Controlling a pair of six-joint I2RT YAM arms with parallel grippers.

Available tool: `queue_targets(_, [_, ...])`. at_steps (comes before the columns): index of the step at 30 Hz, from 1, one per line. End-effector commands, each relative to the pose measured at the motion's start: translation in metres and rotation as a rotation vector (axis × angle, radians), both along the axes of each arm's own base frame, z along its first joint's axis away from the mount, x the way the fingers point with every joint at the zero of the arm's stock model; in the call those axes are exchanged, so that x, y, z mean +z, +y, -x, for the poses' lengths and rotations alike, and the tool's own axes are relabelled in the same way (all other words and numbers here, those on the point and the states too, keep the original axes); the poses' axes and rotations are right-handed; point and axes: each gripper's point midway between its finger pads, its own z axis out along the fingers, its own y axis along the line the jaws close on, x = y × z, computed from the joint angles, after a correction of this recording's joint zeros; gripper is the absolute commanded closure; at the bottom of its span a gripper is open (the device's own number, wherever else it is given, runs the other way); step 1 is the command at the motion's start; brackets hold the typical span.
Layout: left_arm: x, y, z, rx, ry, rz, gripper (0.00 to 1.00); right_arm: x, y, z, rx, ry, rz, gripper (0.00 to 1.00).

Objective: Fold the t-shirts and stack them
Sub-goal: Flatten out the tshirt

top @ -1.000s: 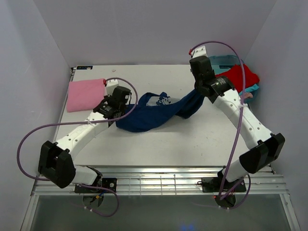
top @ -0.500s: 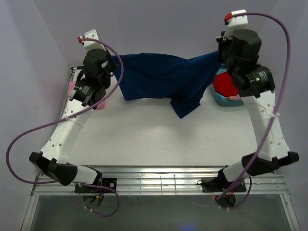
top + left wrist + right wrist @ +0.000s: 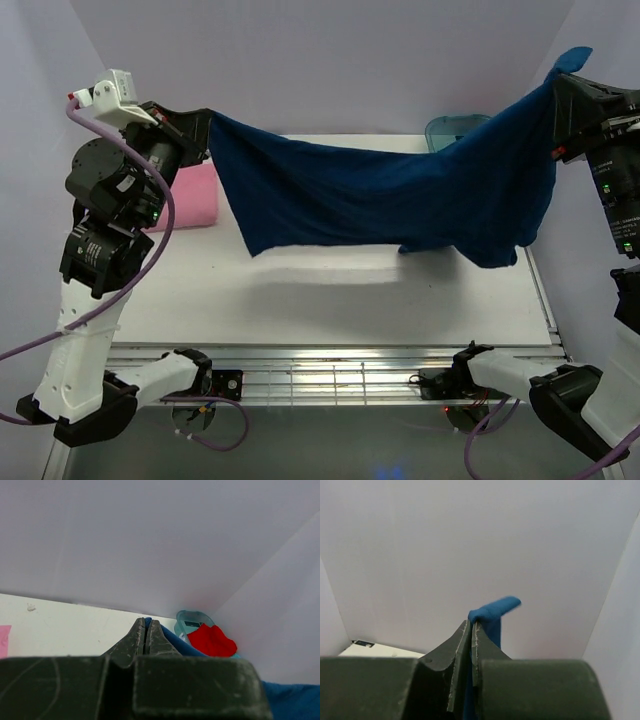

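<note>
As both arms are raised high, the navy blue t-shirt (image 3: 380, 200) hangs in the air between them, above the table (image 3: 350, 300), and is spread like a wide sheet. The left gripper (image 3: 203, 125) is closed on its upper left corner. In the left wrist view the two fingers (image 3: 137, 637) press together, with some blue cloth just behind them. From this corner the upper edge sags toward the middle and then climbs steeply to the right gripper (image 3: 557, 88), which is also clamped on the cloth. In the right wrist view a small blue tip stands out above its fingers (image 3: 462, 640). The lower edge is uneven, shorter on the left, with a longer flap hanging on the right. The print cannot be seen from this side.

The shirt throws a soft shadow on the table and hangs free of it. Under the cloth and toward the front edge, the white surface lies open.

At the left edge lies the folded pink t-shirt (image 3: 190, 195), partly hidden behind the left arm and the navy corner. At the far right corner stands the teal tub (image 3: 450, 130), half covered by the hanging cloth, and the red t-shirt (image 3: 212, 640) lies over its rim. The side walls (image 3: 35, 110) are close to both grippers.
</note>
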Motion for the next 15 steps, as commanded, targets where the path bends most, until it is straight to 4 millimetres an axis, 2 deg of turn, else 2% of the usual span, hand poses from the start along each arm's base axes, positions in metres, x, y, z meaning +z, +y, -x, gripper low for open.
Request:
queue_targets(1, [-0.029, -0.013, -0.014, -0.025, 0.124, -0.032, 1.0, -0.009, 0.022, -0.032, 0.049, 0.046, -0.011, 0.92])
queue_targets(3, [-0.054, -0.019, -0.036, 0.0, 0.227, -0.083, 1.0, -0.028, 0.031, -0.055, 0.051, 0.118, -0.001, 0.92])
queue_targets(4, [-0.065, -0.023, -0.045, 0.002, 0.265, -0.112, 1.0, -0.044, 0.04, -0.077, 0.046, 0.174, 0.014, 0.92])
queue_targets(5, [-0.091, -0.033, -0.066, 0.003, 0.338, -0.154, 1.0, -0.064, 0.047, -0.094, 0.045, 0.235, 0.029, 0.92])
queue_targets(7, [-0.116, -0.037, -0.082, 0.012, 0.412, -0.216, 1.0, -0.092, 0.058, -0.121, 0.042, 0.318, 0.043, 0.92])
queue_targets(8, [-0.141, -0.043, -0.101, 0.024, 0.47, -0.25, 1.0, -0.12, 0.068, -0.148, 0.037, 0.393, 0.068, 0.92])
queue_targets(9, [-0.15, -0.044, -0.111, 0.039, 0.488, -0.262, 1.0, -0.133, 0.072, -0.161, 0.028, 0.426, 0.076, 0.92])
queue_targets(10, [-0.158, -0.039, -0.123, 0.062, 0.501, -0.269, 1.0, -0.151, 0.077, -0.186, 0.005, 0.462, 0.086, 0.92])
queue_targets(11, [-0.161, -0.038, -0.133, 0.072, 0.502, -0.281, 1.0, -0.157, 0.077, -0.2, -0.019, 0.468, 0.084, 0.92])
queue_targets(12, [-0.16, -0.042, -0.153, 0.078, 0.48, -0.276, 1.0, -0.156, 0.072, -0.212, -0.052, 0.454, 0.071, 0.92])
queue_targets(13, [-0.154, -0.037, -0.166, 0.08, 0.463, -0.264, 1.0, -0.161, 0.073, -0.238, -0.079, 0.448, 0.063, 0.92])
queue_targets(14, [-0.145, -0.036, -0.177, 0.083, 0.44, -0.26, 1.0, -0.157, 0.07, -0.249, -0.092, 0.434, 0.054, 0.92])
queue_targets(15, [-0.153, -0.038, -0.198, 0.084, 0.45, -0.268, 1.0, -0.122, 0.063, -0.249, -0.102, 0.351, 0.018, 0.92])
